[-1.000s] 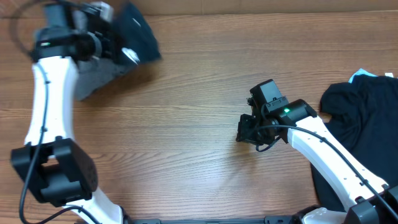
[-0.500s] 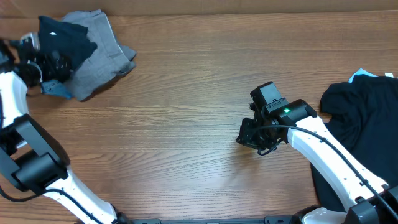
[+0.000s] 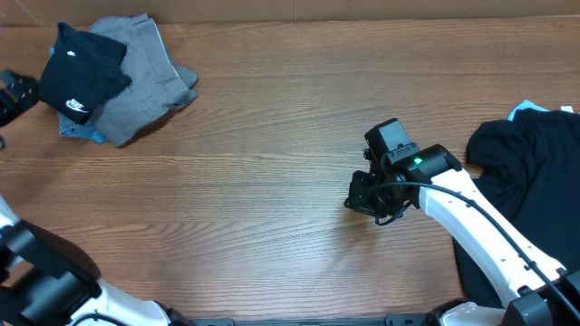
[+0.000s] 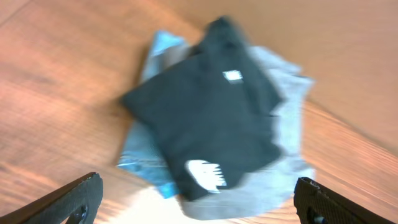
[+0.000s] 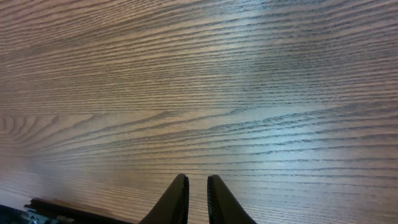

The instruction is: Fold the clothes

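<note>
A folded black T-shirt (image 3: 83, 65) with a small white logo lies on top of a grey garment (image 3: 149, 77) at the table's far left. The left wrist view shows the same shirt (image 4: 211, 112) from above, blurred. My left gripper (image 4: 198, 182) hangs open and empty above the pile. In the overhead view the left gripper (image 3: 13, 95) is at the left edge, just clear of the pile. A rumpled black garment (image 3: 530, 172) lies at the right edge. My right gripper (image 3: 364, 196) rests mid-table, left of the rumpled garment. Its jaws (image 5: 198, 182) are slightly open over bare wood, holding nothing.
A blue piece of cloth (image 3: 77, 134) sticks out from under the grey garment; it also shows in the left wrist view (image 4: 142, 163). A light blue scrap (image 3: 528, 110) peeks out behind the rumpled black garment. The right arm (image 3: 471, 222) runs across the table's right front.
My left gripper opened and let the folded black shirt drop onto the grey garment, then swung away to the left edge. The right arm has not moved.
</note>
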`<state>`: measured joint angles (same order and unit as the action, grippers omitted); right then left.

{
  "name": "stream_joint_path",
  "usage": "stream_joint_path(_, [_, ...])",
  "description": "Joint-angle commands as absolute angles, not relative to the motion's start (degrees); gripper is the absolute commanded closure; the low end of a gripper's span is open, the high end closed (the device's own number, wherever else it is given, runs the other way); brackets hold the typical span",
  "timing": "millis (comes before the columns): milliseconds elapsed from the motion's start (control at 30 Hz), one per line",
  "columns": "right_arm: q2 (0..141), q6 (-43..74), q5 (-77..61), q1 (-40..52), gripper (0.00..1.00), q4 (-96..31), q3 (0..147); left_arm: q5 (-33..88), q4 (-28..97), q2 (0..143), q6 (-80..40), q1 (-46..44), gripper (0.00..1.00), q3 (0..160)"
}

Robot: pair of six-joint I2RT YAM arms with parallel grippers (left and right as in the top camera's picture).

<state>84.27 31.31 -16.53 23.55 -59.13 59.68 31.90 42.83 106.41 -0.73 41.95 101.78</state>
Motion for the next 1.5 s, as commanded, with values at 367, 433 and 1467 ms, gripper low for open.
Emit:
stream_joint_path(367, [78.2,24.0,-10.5,23.4,0.85,-62.3,69.5,26.3,57.6,99.2,11.7,18.0,0.41,103.7])
stream_joint_path(433, [74.8,22.5,-7.0,23.4,0.85,-63.3,74.1,21.4,60.0,94.3,11.9,13.6,0.35,103.7])
stream_joint_path(1467, [54.4,19.2,-2.0,23.4,0.00,-65.1,85.6,7.1,76.4,76.0,0.0,-5.4,0.00,103.7])
